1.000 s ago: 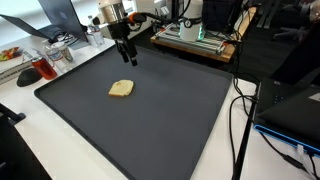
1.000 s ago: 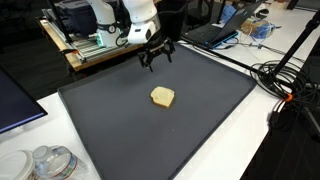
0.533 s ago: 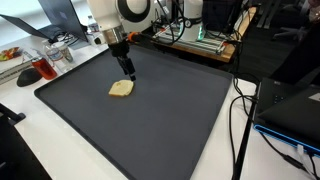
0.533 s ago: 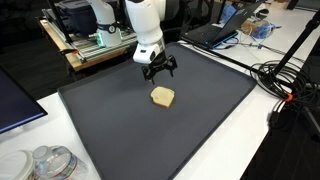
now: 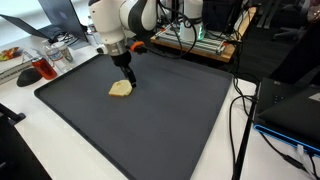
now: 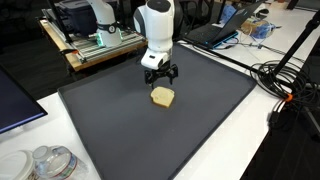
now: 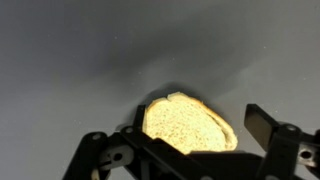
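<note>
While the gripper (image 6: 160, 77) hangs with jaws spread wide just above the bread slice (image 6: 162, 96), lying flat near the middle of the dark mat (image 6: 110, 130), best practice looks to be centring, descending straight and closing gently.

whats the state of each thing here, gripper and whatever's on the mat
gripper: open, poised just above the yellow piece, holding nothing
yellow piece: lying flat on the dark mat, not gripped
dark mat: spread flat, bearing the yellow piece
</note>
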Controlling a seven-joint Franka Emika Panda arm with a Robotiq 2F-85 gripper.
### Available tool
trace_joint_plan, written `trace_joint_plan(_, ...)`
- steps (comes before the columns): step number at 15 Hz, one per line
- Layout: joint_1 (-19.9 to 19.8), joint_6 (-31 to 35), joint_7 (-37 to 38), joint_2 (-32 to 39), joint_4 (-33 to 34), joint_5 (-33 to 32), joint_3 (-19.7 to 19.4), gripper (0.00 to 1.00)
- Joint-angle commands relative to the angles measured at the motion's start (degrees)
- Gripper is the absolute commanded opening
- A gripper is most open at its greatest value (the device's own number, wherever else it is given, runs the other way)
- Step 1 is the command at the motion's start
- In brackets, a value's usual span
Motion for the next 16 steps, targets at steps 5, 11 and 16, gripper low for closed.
trace_joint_plan(5,3.3,-6.5,8.3,3.8,4.6,-7.2,-2.6,1.0)
trace_joint_plan(11,3.4,-6.3,10.7,6.2,6.8,-7.8,-2.7,1.0)
trace_joint_plan(16,5.4,-0.6,14.8,6.6,4.2,-9.0,-4.8,1.0)
